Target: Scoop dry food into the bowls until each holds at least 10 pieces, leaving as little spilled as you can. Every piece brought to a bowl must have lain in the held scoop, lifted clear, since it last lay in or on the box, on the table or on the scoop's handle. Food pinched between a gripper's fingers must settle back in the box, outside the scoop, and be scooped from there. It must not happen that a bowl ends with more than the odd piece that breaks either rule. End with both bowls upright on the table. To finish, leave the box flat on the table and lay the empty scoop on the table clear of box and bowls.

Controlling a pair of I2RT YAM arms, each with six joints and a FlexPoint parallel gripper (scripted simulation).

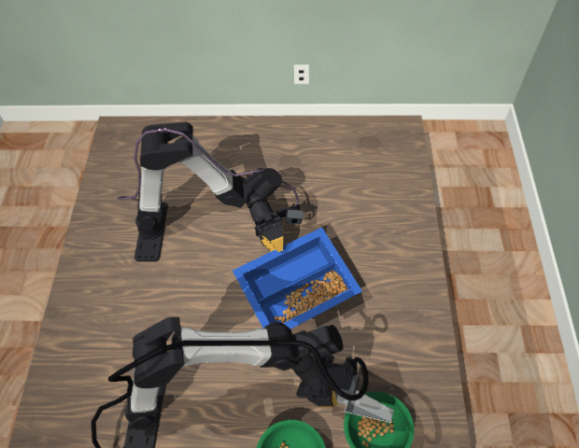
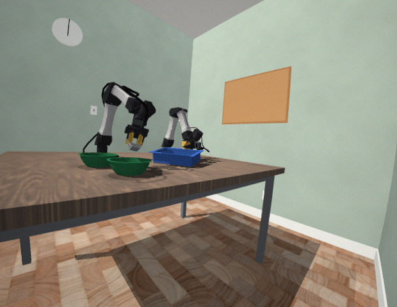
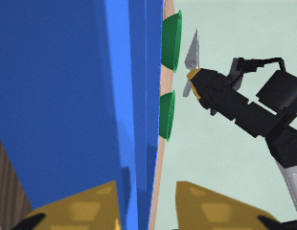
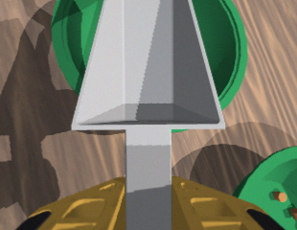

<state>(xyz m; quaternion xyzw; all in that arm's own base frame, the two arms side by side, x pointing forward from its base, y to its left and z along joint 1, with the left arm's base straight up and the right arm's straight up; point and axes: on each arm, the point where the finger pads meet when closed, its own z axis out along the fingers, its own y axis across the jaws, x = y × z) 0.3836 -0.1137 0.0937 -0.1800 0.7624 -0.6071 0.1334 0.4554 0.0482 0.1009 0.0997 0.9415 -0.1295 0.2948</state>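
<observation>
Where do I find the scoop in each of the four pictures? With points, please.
Top: the scoop [image 1: 369,407] [image 2: 134,147] [image 3: 193,55] [image 4: 148,72] is near the bottom, right of centre, over a green bowl's edge.
Exterior: left of centre, under the right gripper [image 1: 339,399] [image 2: 135,140] [image 3: 189,76] [image 4: 148,185].
Left wrist: upper part, right of centre, small.
Right wrist: large, down the middle.
Shared landmark: the two green bowls [image 1: 379,441] [image 2: 129,167] [image 3: 171,43] [image 4: 232,48], in all four views.
</observation>
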